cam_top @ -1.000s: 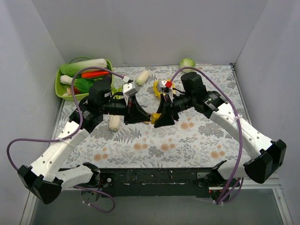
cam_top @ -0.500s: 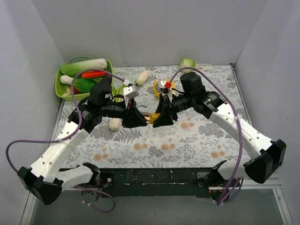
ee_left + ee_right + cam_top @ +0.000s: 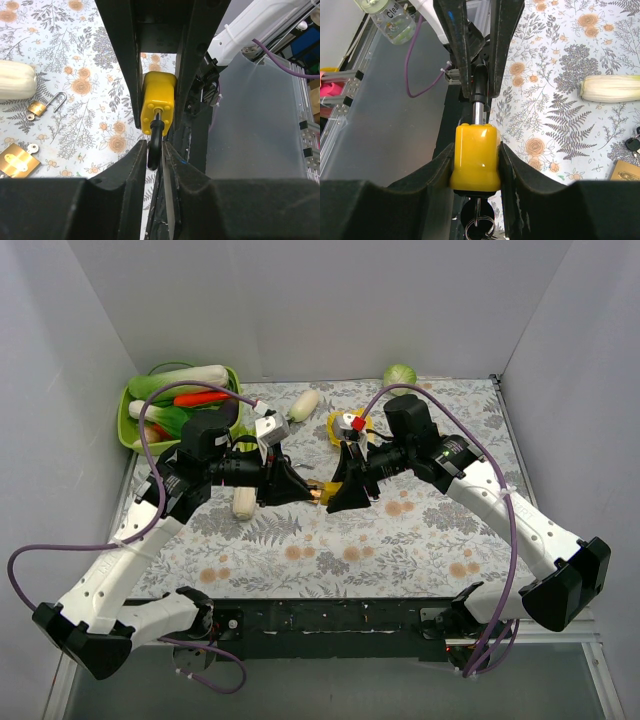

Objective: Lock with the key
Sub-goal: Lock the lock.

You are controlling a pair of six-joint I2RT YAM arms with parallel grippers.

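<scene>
Right gripper clamped on the yellow padlock, up over the worktop. Left gripper closing on the black-headed key seated in its keyhole.

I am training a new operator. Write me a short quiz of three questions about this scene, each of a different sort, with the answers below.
1. True or false: no gripper touches the yellow padlock.
2. The green basket sits at which place on the table? A) far left corner B) far right corner C) near edge, between the arm bases
3. What stands between the fingers of the left gripper?

Key
1. False: the right gripper clamps it by its sides.
2. A
3. The black part that sticks out of the padlock.
</scene>
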